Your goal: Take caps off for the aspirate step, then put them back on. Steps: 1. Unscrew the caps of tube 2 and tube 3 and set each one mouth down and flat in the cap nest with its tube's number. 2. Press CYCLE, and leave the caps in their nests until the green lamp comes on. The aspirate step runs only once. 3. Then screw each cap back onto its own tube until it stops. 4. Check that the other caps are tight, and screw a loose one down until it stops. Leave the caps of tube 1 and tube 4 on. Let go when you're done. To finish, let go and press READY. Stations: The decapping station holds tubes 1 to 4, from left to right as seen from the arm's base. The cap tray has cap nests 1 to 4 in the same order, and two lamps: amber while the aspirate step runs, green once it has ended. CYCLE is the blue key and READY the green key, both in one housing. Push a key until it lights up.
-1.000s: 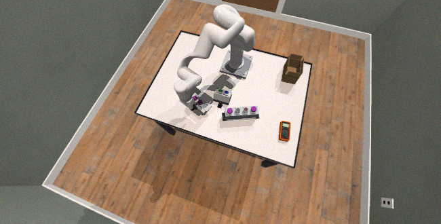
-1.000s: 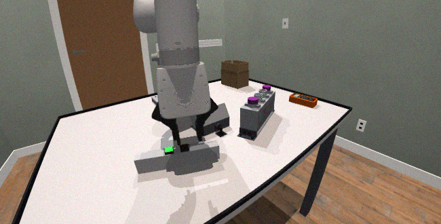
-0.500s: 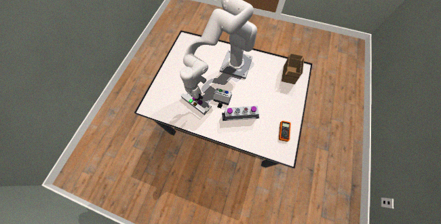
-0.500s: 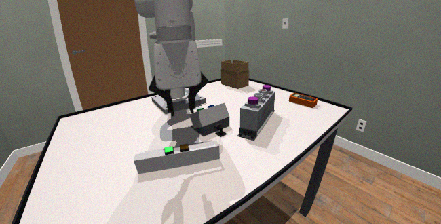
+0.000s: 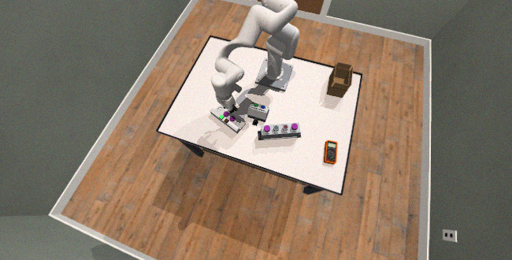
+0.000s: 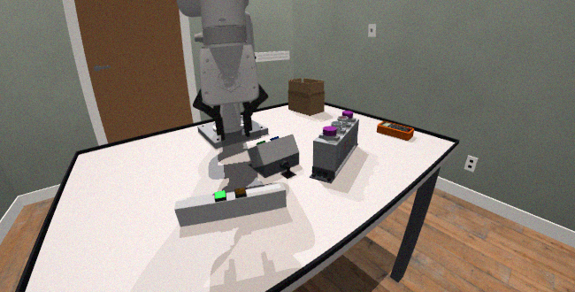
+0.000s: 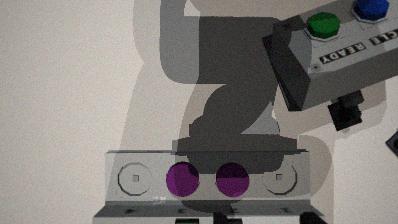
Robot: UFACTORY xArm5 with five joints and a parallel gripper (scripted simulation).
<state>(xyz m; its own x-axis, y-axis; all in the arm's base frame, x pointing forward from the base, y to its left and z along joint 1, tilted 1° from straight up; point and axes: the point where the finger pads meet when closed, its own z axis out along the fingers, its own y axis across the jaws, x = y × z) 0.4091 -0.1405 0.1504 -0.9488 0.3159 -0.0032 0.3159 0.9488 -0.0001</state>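
Note:
The cap tray [image 5: 228, 119] holds two purple caps in its two middle nests [image 7: 182, 179] [image 7: 232, 179]; the outer nests are empty. Its green lamp [image 6: 219, 195] is lit and the amber lamp [image 6: 240, 192] is dark. The decapping station [image 6: 335, 145] has purple caps on its two end tubes [image 6: 330, 130] [image 6: 348, 113], and the two middle tubes stand uncapped. The key housing [image 7: 340, 55] carries the green READY key [image 7: 323, 24] and the blue CYCLE key [image 7: 371, 8]. My gripper [image 6: 232, 129] hangs above the table behind the tray, half open with nothing between its fingers.
A brown cardboard box [image 6: 306, 96] stands at the far side of the table. An orange multimeter [image 6: 394, 130] lies beyond the decapping station. The arm's base plate is bolted behind the key housing.

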